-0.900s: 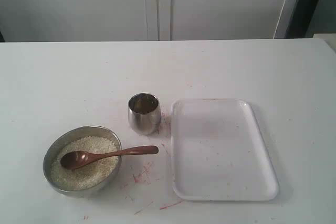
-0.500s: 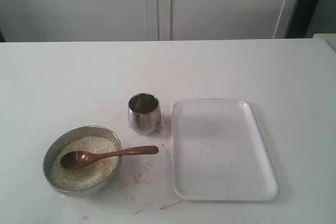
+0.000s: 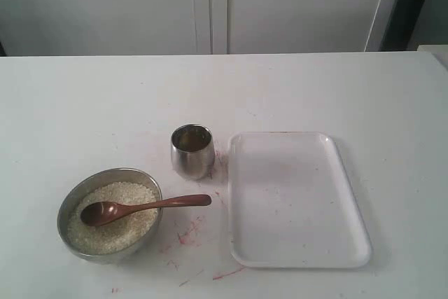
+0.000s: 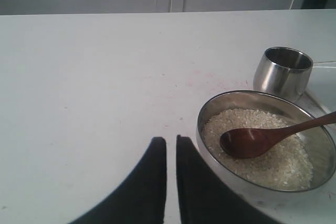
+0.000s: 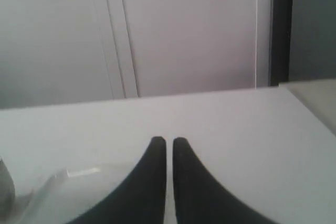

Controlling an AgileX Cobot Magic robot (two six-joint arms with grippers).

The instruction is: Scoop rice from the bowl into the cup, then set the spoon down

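Spoon [image 3: 143, 206] lies in bowl [image 3: 112, 171], scoop on rice [image 3: 133, 227], handle overhanging rim. Cup [image 3: 192, 152] stands near, apart. Left gripper [image 4: 171, 139]: jaws part open, empty. Right gripper [image 5: 169, 140]: jaws together, empty. Advice: open jaws, grasp overhanging handle end, lift level.

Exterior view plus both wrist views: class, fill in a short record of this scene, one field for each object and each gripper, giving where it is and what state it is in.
bowl: steel, near left of the table, holds rice
rice: pale mound filling the bowl
spoon: scoop end on the rice, handle over the rim towards the tray
cup: upright, apart from the bowl, next to the tray
tray: white, right of the cup
left gripper: part open, holding nothing, beside the bowl
right gripper: shut, holding nothing
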